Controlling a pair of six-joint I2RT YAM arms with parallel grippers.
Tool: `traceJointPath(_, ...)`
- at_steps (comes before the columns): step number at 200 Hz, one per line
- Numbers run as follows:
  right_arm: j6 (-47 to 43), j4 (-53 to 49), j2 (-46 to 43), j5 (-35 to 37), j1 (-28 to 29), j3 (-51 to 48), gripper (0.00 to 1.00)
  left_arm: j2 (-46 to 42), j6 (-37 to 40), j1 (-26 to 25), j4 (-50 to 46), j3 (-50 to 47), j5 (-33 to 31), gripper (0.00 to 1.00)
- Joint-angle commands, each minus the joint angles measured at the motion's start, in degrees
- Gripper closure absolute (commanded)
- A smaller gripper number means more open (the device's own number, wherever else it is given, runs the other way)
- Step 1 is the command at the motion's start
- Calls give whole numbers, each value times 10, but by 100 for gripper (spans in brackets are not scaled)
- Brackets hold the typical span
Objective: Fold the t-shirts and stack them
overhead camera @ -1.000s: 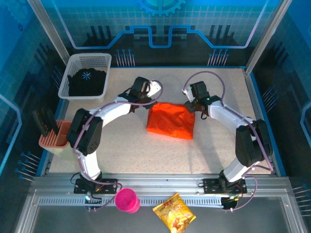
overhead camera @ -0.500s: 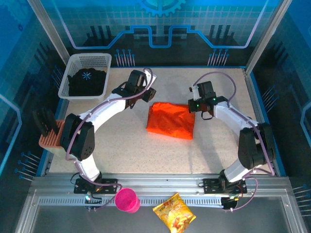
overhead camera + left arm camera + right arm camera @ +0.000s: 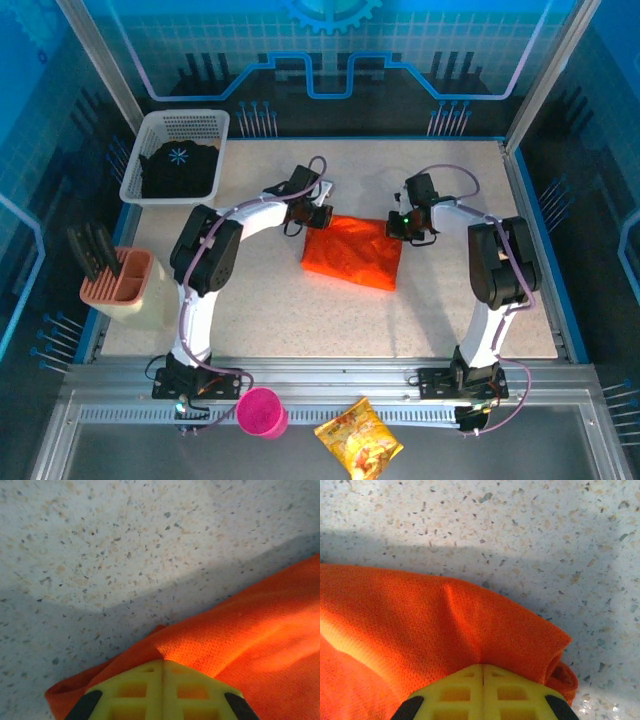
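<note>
1. orange t-shirt (image 3: 352,250) lies folded in a rough square, mid-way across the table (image 3: 300,310).
2. left gripper (image 3: 312,218) and right gripper (image 3: 400,225), both clenched, pinch its two far corners.
3. black t-shirt (image 3: 178,170) sits in the white basket (image 3: 190,122), far left.

The top external camera sits high above and behind the near edge of the speckled pale stone-look tabletop (image 3: 260,310). It looks down and forward from far off, taking in the whole surface up to the blue panelled back wall (image 3: 400,60). The left wrist camera hangs very close over the tabletop and faces down. Its own yellow plastic jaws sit at the bottom edge, closed on the far left corner of the folded bright-orange cloth t-shirt (image 3: 260,630). The right wrist camera looks down just as closely, its jaws closed on the far right corner of the same t-shirt (image 3: 420,620). All three views share this t-shirt (image 3: 350,250) and the tabletop beside it
</note>
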Motion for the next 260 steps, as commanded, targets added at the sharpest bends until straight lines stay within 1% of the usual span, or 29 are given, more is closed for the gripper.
traceJointPath(1, 18, 7, 21, -14, -14, 12, 100, 22, -23, 1, 25, 22, -25, 100)
traceJointPath(10, 19, 7, 25, -12, -16, 13, 100, 33, -33, 5, 18, 31, -47, 100)
traceJointPath(27, 16, 3, 30, -8, -20, 16, 100, 55, -52, 22, -16, 72, -39, 100)
traceJointPath(39, 15, 0, 30, -6, -22, 21, 100, 55, -53, 29, -11, 78, -46, 100)
traceJointPath(56, 5, -24, 22, 7, -23, 39, 100, 34, -43, 30, -3, 76, -82, 100)
traceJointPath(76, -3, -42, -17, 3, -21, 48, 100, -20, -39, 30, 13, 54, -98, 100)
traceJointPath(86, -3, -46, -49, 4, -20, 43, 100, -61, -41, 30, 30, 26, -111, 95)
traceJointPath(99, 2, -53, -98, 15, -16, 31, 100, -126, -46, 30, 56, -24, -124, 85)
traceJointPath(118, 12, -70, -170, 28, -12, 0, 100, -236, -48, 27, 96, -109, -133, 57)
traceJointPath(131, 31, -69, -217, 28, -8, -36, 100, -300, -42, 25, 107, -157, -126, 42)
traceJointPath(142, 53, -61, -251, 19, -1, -73, 100, -331, -49, 23, 80, -173, -124, 40)
traceJointPath(164, 110, -31, -296, 2, 19, -140, 100, -341, -76, 19, -14, -164, -89, 46)
traceJointPath(171, 129, -15, -308, -5, 29, -162, 95, -337, -84, 13, -27, -167, -77, 46)
traceJointPath(177, 140, -3, -313, -10, 35, -183, 92, -335, -90, 6, -27, -174, -73, 44)
traceJointPath(191, 156, 22, -321, -13, 52, -208, 82, -328, -103, -14, -10, -198, -86, 33)
traceJointPath(216, 177, 30, -313, 31, 75, -234, 67, -291, -141, -32, -16, -204, -117, 21)
traceJointPath(235, 178, 25, -295, 52, 79, -239, 56, -248, -154, -36, -35, -186, -123, 19)
traceJointPath(260, 176, 27, -266, 71, 79, -242, 52, -197, -153, -44, -44, -163, -126, 20)
